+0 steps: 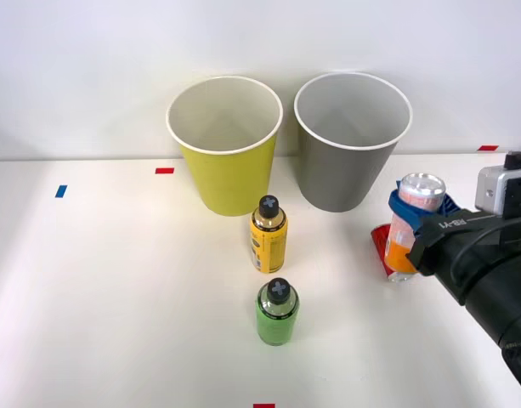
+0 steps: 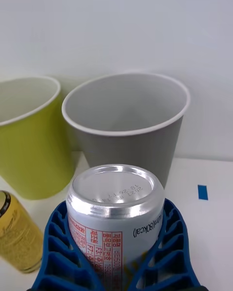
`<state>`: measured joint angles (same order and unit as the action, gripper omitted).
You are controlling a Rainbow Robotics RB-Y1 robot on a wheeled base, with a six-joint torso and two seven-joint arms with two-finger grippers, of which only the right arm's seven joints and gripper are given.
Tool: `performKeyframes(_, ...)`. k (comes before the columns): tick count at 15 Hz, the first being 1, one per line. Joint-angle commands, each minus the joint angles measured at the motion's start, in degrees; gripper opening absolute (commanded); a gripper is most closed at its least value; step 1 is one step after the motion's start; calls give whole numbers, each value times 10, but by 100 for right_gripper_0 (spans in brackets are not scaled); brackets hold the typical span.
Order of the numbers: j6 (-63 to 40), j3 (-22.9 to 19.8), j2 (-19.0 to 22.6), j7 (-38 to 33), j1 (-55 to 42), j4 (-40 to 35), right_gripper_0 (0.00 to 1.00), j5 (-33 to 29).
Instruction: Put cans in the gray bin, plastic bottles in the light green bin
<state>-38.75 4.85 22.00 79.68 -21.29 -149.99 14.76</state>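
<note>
Front view, right hand (image 1: pixel 410 223) clamped around upright white-pink can (image 1: pixel 410 223), red can (image 1: pixel 381 246) just behind it on counter (image 1: pixel 116 297), gray bin (image 1: pixel 352 140) near beyond, wrist view, blue fingers (image 2: pixel 60 252) hugging can's sides.

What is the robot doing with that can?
The robot's right gripper has its blue fingers wrapped around the white-pink and orange can, holding it upright near the gray bin. The red can sits just behind it on the table. The yellow-labelled bottle and the green bottle stand in front of the light green bin. Both bins look empty so far.
</note>
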Motion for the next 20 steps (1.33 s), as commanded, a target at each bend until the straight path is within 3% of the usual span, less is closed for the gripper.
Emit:
performKeyframes(1, 12, -5, -21, -14, 32, 0, 0, -25)
performKeyframes(6, 15, -27, -35, -132, 136, 0, 0, -39)
performKeyframes(10, 15, -47, -8, -246, 212, 16, 0, -76)
performKeyframes(20, 71, -20, -25, -230, 470, 358, 0, -84)
